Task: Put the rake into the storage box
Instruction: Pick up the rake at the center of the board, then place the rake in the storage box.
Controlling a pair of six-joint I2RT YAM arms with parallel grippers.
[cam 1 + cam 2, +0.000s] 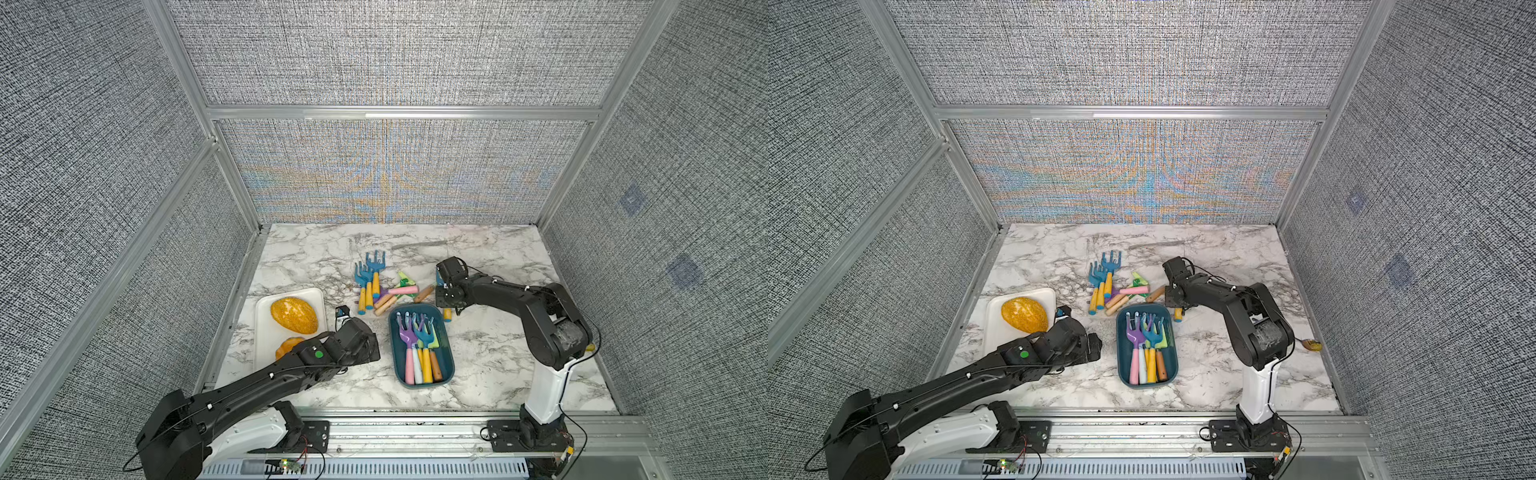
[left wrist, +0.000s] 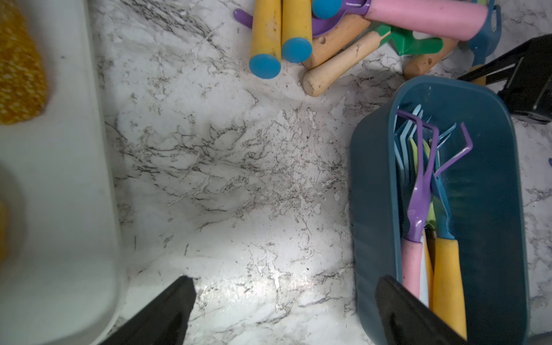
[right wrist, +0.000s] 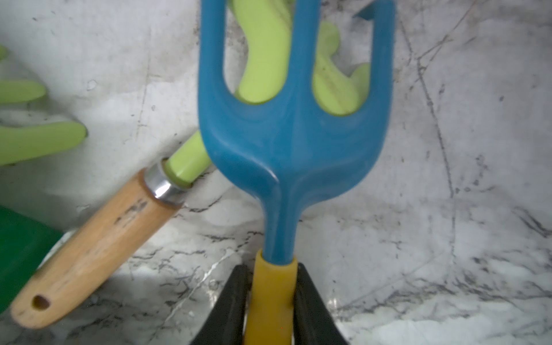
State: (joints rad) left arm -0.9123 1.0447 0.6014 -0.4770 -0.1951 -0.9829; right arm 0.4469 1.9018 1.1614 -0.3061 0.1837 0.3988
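Clamping blue rake (image 3: pixel 294 134): right end effector (image 3: pixel 271 268); left end effector (image 2: pixel 286 280) spread wide over marble (image 2: pixel 224 179) between tray (image 2: pixel 74 179), storage box (image 2: pixel 373 179).

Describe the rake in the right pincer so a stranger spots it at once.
Find the teal storage box on the table. Beside its far right corner, under the right arm's wrist, the right pincer clamps the yellow handle of a blue-headed rake. Unlike the similar rakes in the pile and box, it alone is gripped, head across a lime-green tool.
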